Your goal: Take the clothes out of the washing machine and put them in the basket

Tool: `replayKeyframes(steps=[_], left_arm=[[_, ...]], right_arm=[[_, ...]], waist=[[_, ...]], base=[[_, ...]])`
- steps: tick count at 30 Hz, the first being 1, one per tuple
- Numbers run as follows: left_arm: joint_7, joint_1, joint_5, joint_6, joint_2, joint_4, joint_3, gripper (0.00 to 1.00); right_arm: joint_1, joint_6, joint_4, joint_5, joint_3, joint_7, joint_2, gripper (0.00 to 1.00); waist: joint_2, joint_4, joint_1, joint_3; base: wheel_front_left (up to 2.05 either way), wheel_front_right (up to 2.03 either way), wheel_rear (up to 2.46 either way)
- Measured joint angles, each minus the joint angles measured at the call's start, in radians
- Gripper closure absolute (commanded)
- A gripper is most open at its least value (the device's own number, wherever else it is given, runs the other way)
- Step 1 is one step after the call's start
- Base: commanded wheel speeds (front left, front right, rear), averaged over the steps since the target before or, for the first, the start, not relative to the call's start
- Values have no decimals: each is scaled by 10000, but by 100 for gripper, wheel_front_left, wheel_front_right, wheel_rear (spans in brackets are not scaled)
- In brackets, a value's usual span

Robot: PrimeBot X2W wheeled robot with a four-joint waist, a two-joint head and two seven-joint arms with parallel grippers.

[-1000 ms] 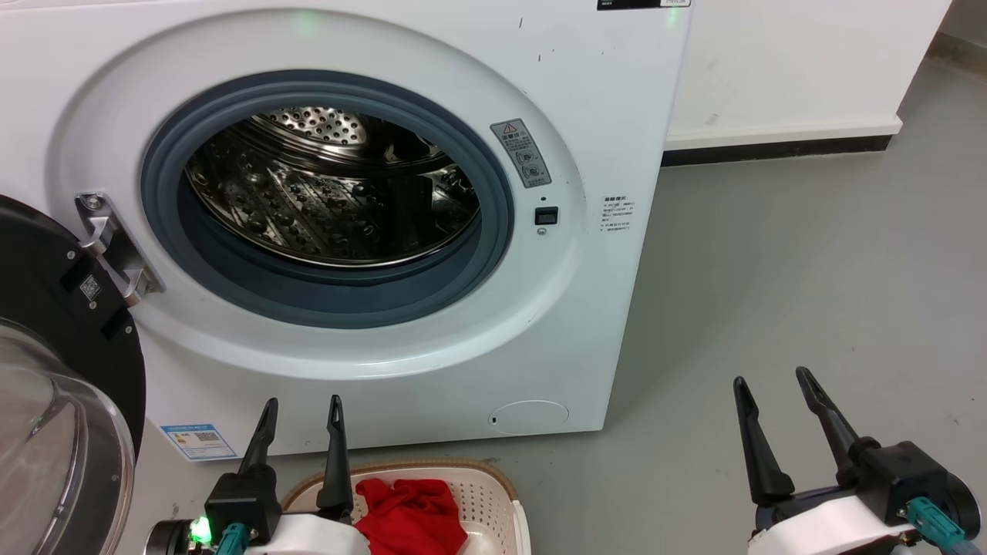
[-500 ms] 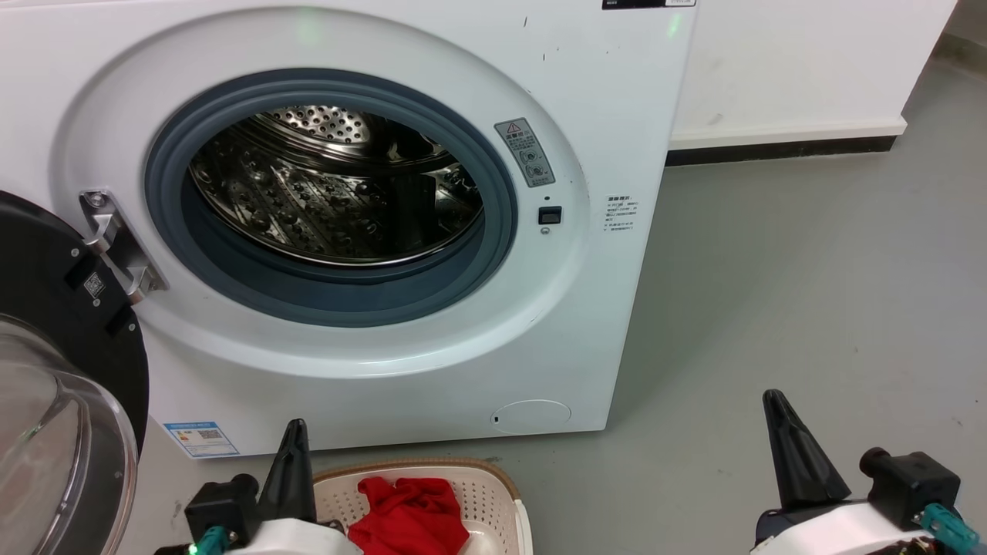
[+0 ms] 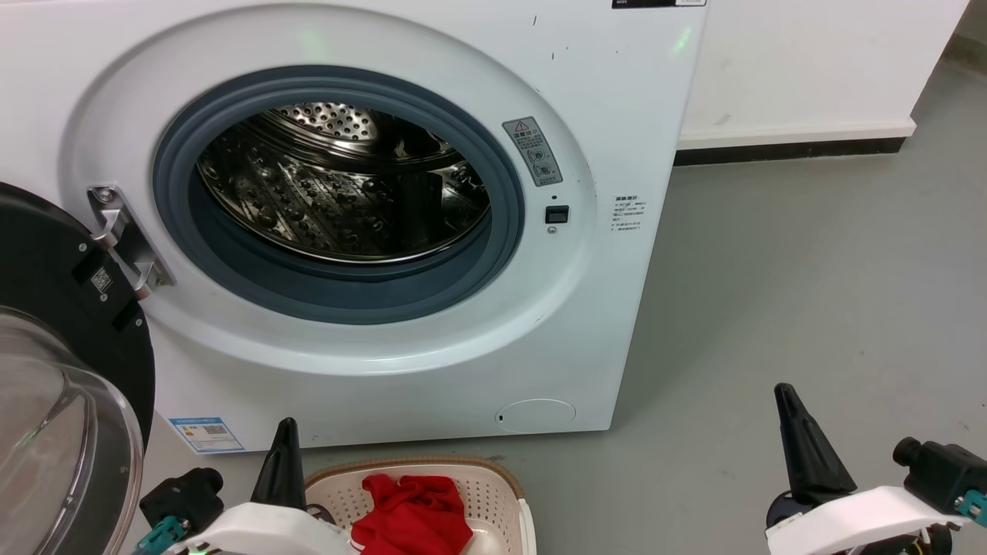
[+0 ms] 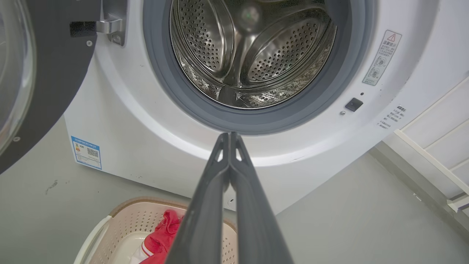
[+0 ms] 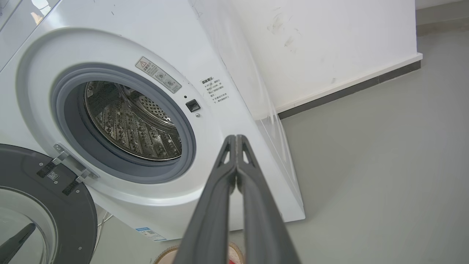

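The red clothes (image 3: 412, 512) are seen in the basket (image 3: 493, 493) at 6 o'clock, on the floor (image 3: 771, 270) before the washer (image 3: 617, 116). The drum (image 3: 339, 193) at 12 o'clock looks empty. The left fingers (image 4: 218, 179) and right fingers (image 5: 221, 183) are pressed together, with nothing held. The basket could be tipped if bumped by the left arm (image 3: 262, 532) just beside it.

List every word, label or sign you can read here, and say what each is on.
Nothing reads clearly enough to quote.
Grey warning sticker with red triangle, washing machine front: too small.
Printed lines beside the latch: blurred.
Blue label, lower front corner: too small.
Code sticker on the door: no legible words.
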Motion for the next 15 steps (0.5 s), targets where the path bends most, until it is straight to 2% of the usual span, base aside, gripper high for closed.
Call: replayKeyframes(steps=[15], left_arm=[[523, -253, -2336, -320, -25, 176, 307, 100]], right_arm=[[-314, 0, 385, 2470, -128, 318, -92, 100]], waist=[[0, 110, 0, 21]], base=[[0, 0, 0]])
